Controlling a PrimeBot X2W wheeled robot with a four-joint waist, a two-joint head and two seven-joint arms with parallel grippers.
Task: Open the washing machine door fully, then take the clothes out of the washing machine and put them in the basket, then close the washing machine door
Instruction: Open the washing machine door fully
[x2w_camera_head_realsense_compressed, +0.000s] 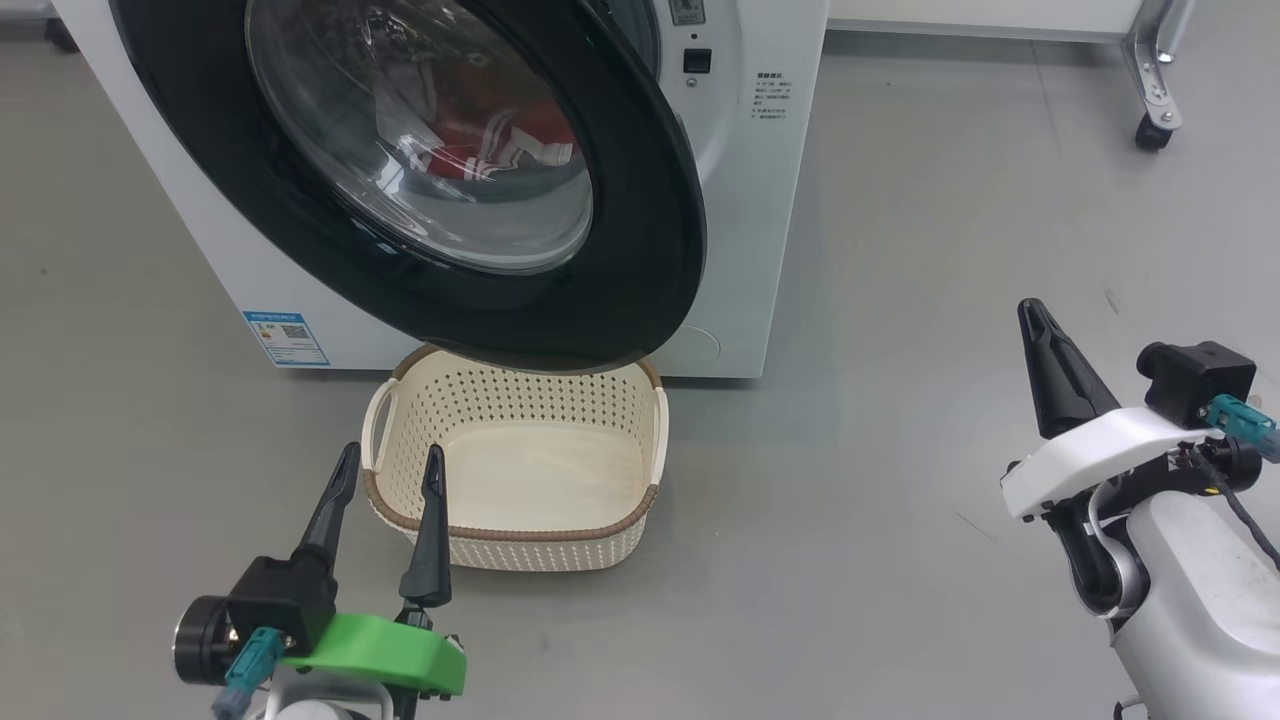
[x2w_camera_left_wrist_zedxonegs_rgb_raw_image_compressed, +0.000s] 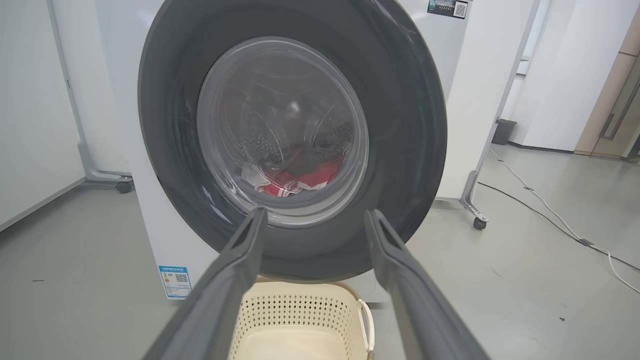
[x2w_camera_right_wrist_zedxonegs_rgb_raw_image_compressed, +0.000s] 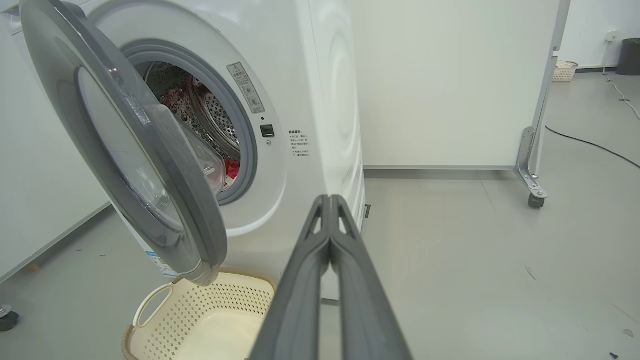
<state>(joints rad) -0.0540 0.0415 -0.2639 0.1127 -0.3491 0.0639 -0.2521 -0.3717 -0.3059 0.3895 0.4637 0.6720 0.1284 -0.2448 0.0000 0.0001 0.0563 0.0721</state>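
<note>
— Grey, smooth and faintly glossy: that's the floor (x2w_camera_head_realsense_compressed: 950, 250), marked by a few small scuffs. What stands on it at the left?

— The washing machine (x2w_camera_head_realsense_compressed: 760, 200), a big white box with a small blue label (x2w_camera_head_realsense_compressed: 285, 338) low on its front. Nearer the camera, the left gripper (x2w_camera_head_realsense_compressed: 392, 455) hangs over the floor. Its two dark fingers (x2w_camera_head_realsense_compressed: 430, 520) are spread wide with nothing between them, and in the head view the tips show against the basket's near left corner.

— And the basket itself?

— The basket (x2w_camera_head_realsense_compressed: 655, 420) is cream plastic with a brown rim. It sits on the floor at the foot of the machine, right under the door.

— How does the door stand?

— The washing machine door (x2w_camera_head_realsense_compressed: 640, 250) is partly open, hinged at the left. Its glossy black rim overhangs the basket's back edge.

— The clothes?

— The clothes (x2w_camera_head_realsense_compressed: 480, 140) are red with white stripes and lie in the drum (x2w_camera_right_wrist_zedxonegs_rgb_raw_image_compressed: 220, 115). They show through the door's glass. In the right wrist view they also show through the gap between the door and the grey-ringed port (x2w_camera_right_wrist_zedxonegs_rgb_raw_image_compressed: 245, 150).

— Further right?

— More grey floor. Behind the machine is a white partition (x2w_camera_right_wrist_zedxonegs_rgb_raw_image_compressed: 450, 85) on a metal foot with a caster (x2w_camera_head_realsense_compressed: 1150, 130). Beyond that a cable (x2w_camera_left_wrist_zedxonegs_rgb_raw_image_compressed: 550, 220) trails over the floor. At the far right is the right gripper (x2w_camera_head_realsense_compressed: 1032, 310), fingers pressed together on nothing, well apart from the machine and basket.
</note>
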